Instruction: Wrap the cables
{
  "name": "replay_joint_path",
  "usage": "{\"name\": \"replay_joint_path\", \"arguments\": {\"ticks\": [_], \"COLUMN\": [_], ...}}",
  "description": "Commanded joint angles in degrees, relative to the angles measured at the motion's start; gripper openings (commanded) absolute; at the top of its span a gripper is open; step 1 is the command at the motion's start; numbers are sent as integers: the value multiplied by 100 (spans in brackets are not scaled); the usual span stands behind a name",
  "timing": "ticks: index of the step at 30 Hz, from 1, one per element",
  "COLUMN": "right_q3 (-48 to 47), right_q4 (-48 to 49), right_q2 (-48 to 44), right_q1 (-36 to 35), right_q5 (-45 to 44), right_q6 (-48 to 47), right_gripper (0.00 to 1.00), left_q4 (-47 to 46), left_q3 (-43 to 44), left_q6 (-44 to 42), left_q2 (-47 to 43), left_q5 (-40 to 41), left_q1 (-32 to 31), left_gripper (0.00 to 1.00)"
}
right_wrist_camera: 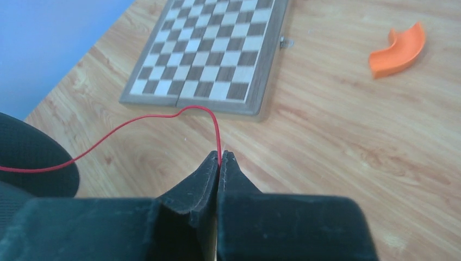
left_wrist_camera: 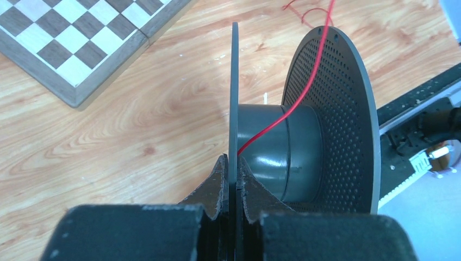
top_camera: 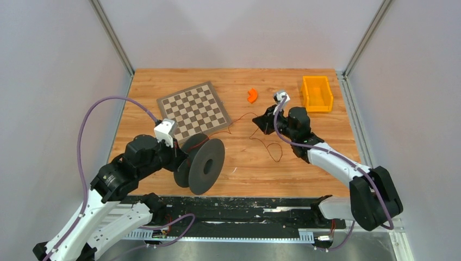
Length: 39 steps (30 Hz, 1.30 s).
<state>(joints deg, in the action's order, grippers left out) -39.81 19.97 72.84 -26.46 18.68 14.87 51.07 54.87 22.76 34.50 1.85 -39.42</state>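
Left gripper (left_wrist_camera: 232, 163): clamped on one thin flange of the dark grey spool (left_wrist_camera: 296, 157), likely to steady it on edge for winding.
Right gripper (right_wrist_camera: 219, 159): pinched shut on the red wire (right_wrist_camera: 163, 117), probably to feed it taut.
Wire location: ran from the spool's core across the tabletop (top_camera: 255, 179) to the right gripper, with slack loops nearby.
Count: one spool, one wire, one chessboard (top_camera: 194, 110), one orange curved piece (top_camera: 252, 95), one yellow bin (top_camera: 317, 93).
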Motion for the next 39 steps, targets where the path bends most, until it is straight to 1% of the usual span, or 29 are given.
{"name": "replay_joint_path", "arguments": {"ticks": [1,3,6,9,12,15,19,23,26,31,39], "right_q3": [-19,218,513,726,926,1068,1102,795,396,-369,-1354], "right_q4": [100,271,386,410,368,286,264,42,-225,-723,-863], "right_q2": [384,459,410,206,-56,-246,-459,-689,-681,-486,-261], "right_q1": [5,-38,-155,-385,-922,-1615,-2266,-2850,-3185,-3355,-3350], "right_q5": [702,895,871,879,651,194,13,-289,-373,-431,-378], "right_q6": [63,171,272,361,374,426,625,589,506,296,-151], "right_gripper": [0,0,0,0,0,0,0,0,0,0,0], "left_q4": [-500,-622,-738,-801,-871,-1022,-1018,-1047,-1069,-1093,-1123], "left_q3": [399,476,621,782,913,1053,1179,1069,906,747,287], "left_q6": [403,519,661,857,1150,1457,1768,1929,1853,1227,567], "left_q2": [-263,-294,-218,-124,23,134,332,422,506,753,774], "left_q5": [-268,-235,-212,245,841,1188,1793,2514,3033,3155,3121], "left_q1": [-20,-14,-8,20,60,85,103,101,102,101,101], "left_gripper": [0,0,0,0,0,0,0,0,0,0,0]}}
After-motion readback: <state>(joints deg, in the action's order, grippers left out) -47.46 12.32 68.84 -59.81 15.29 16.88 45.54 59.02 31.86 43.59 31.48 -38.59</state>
